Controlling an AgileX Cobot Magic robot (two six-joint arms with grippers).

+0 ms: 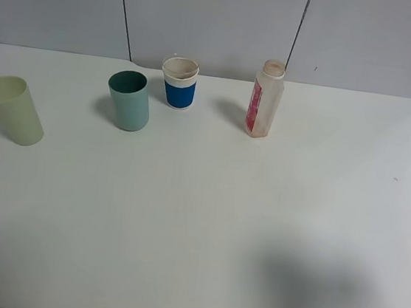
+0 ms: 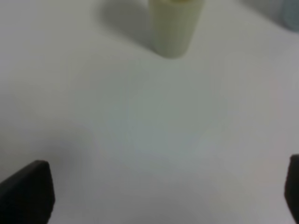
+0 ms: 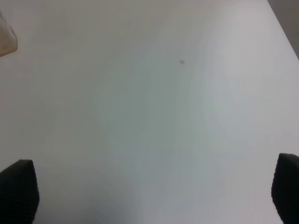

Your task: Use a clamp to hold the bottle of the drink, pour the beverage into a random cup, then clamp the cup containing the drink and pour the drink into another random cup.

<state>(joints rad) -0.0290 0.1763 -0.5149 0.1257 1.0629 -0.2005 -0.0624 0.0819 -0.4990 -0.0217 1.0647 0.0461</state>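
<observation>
Exterior high is showing the white table [image 1: 198, 220] with four things standing in a loose row toward the back. The bottle [image 1: 264, 99] is standing upright right of centre, its pink-red label facing left; whether any beverage is sitting in it I cannot tell. The blue-banded white cup [image 1: 179, 83] is sitting well to the bottle's left, the teal cup [image 1: 129, 100] just beside it and nearer the front, and the pale yellow-green cup [image 1: 11, 109] is standing apart at the far left. No arm is showing in this view.

Left wrist is looking down at bare tabletop, the left gripper [image 2: 154, 191] hanging with its dark tips spread wide, nothing between them; the yellow-green cup is sitting ahead.

Right wrist is showing the right gripper [image 3: 154, 193] likewise spread wide over bare table, gripping nothing.
</observation>
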